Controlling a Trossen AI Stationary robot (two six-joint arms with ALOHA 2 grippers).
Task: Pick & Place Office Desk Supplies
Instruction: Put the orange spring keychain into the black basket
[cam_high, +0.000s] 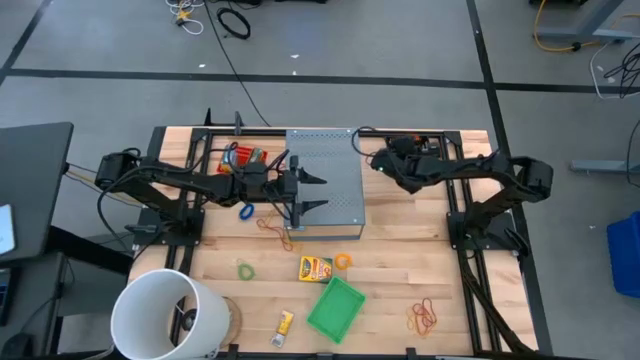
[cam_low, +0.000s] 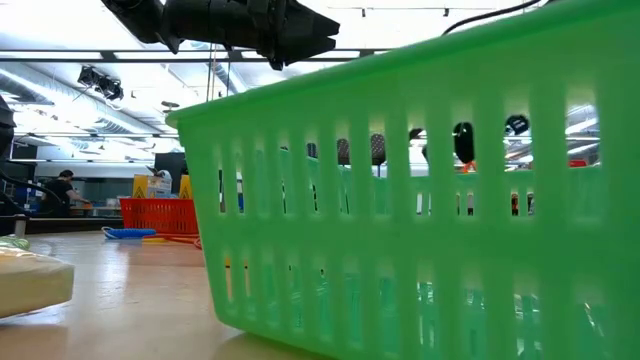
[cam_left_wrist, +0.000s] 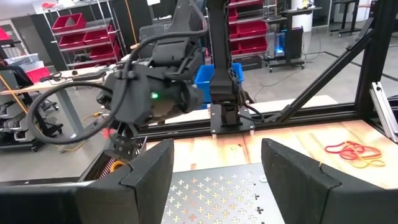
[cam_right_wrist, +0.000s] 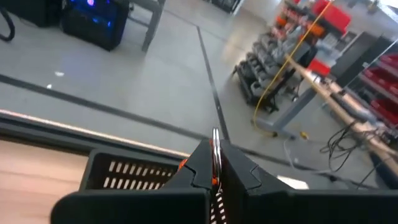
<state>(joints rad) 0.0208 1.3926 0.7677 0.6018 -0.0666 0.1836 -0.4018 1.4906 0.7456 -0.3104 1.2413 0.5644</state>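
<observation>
Green basket (cam_low: 420, 200) fills the low view. Left end effector (cam_high: 312, 192) hovers spread above the grey box (cam_high: 335, 200) (nothing held). Right end effector (cam_high: 378, 160) moves clenched.

Left arm stretched from the tabletop's left edge toward its middle, left tool (cam_high: 312, 193) with fingers (cam_left_wrist: 297, 180) spread wide, nothing between them. Right arm folded in from the right edge toward the far edge, right tool (cam_high: 377, 160) pinched closed, fingers (cam_right_wrist: 239, 172) pressed together.
</observation>
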